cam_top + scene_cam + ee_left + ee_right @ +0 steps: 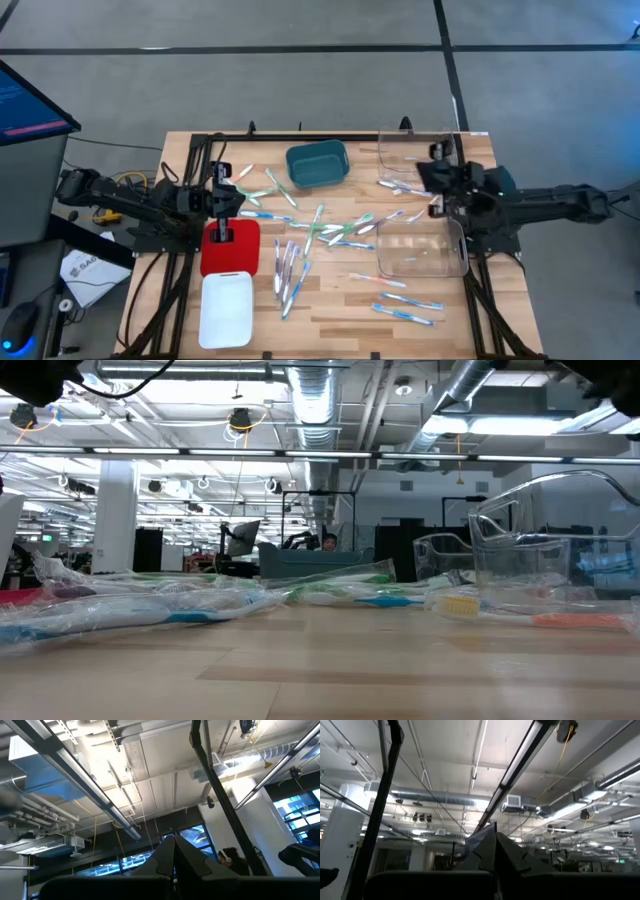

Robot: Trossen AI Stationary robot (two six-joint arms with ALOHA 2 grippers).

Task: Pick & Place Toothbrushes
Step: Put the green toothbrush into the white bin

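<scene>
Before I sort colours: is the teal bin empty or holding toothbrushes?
Empty: in the high view the teal bin shows only its bare floor, and the toothbrushes lie scattered on the table.

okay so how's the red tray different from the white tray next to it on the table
The red tray is bright red; the white tray is plain white. The red tray lies farther from the table's near edge and has the left gripper over it; the white tray lies nearer that edge with nothing above it. Both are shallow, rounded rectangles holding no toothbrushes.

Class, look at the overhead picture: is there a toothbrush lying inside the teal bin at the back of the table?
No, the teal bin shows only its bare floor, while the toothbrushes lie scattered on the wooden table.
</scene>
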